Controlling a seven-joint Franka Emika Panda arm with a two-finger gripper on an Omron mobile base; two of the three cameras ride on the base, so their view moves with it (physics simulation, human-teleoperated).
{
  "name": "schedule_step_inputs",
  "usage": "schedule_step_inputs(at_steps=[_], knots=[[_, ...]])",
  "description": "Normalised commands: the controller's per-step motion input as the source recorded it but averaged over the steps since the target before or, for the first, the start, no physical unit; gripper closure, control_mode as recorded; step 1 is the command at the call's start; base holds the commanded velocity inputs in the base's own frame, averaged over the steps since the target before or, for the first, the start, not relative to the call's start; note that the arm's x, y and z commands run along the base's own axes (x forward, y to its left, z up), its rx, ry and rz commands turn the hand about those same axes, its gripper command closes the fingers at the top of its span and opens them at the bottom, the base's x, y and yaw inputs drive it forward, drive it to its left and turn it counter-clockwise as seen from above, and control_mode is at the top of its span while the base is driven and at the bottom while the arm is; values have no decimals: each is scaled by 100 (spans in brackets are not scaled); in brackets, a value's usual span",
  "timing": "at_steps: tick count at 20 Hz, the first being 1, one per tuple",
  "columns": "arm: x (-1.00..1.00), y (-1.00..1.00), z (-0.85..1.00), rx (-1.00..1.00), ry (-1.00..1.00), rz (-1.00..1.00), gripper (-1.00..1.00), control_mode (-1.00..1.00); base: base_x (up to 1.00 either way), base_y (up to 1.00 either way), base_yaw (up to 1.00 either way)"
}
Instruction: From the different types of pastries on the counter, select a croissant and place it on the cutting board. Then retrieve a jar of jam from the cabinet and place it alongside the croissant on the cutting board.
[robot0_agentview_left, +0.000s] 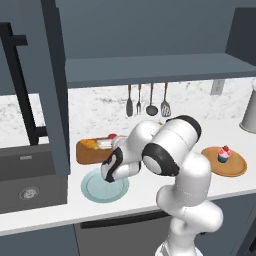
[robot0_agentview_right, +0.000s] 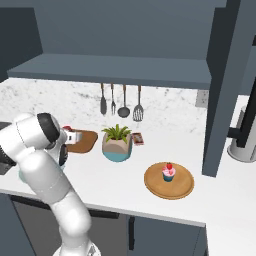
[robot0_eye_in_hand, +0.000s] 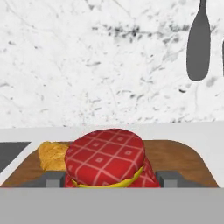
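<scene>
My gripper (robot0_eye_in_hand: 106, 179) is clamped on the squat jar of jam (robot0_eye_in_hand: 106, 162) with its red checked cloth lid, over the brown wooden cutting board (robot0_eye_in_hand: 175, 158) near the white counter's (robot0_agentview_left: 150, 187) back edge. The golden-brown croissant (robot0_eye_in_hand: 53, 155) lies on the board's left end, just beside the jar.

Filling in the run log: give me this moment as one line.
phase: placing jam | hand: shut on jar of jam | croissant: on cutting board | jar: over board, beside croissant
</scene>
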Motion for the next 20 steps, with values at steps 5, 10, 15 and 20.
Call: schedule_step_inputs(at_steps=[5, 10, 15, 20], knots=[[6, 14, -22, -2, -4, 2, 100, -100, 0, 0, 0], [27, 13, -42, 0, -9, 1, 100, -100, 0, 0, 0], [24, 0, -52, 2, -9, 6, 100, -100, 0, 0, 0], [5, 0, -32, 6, -3, 8, 100, -100, 0, 0, 0]])
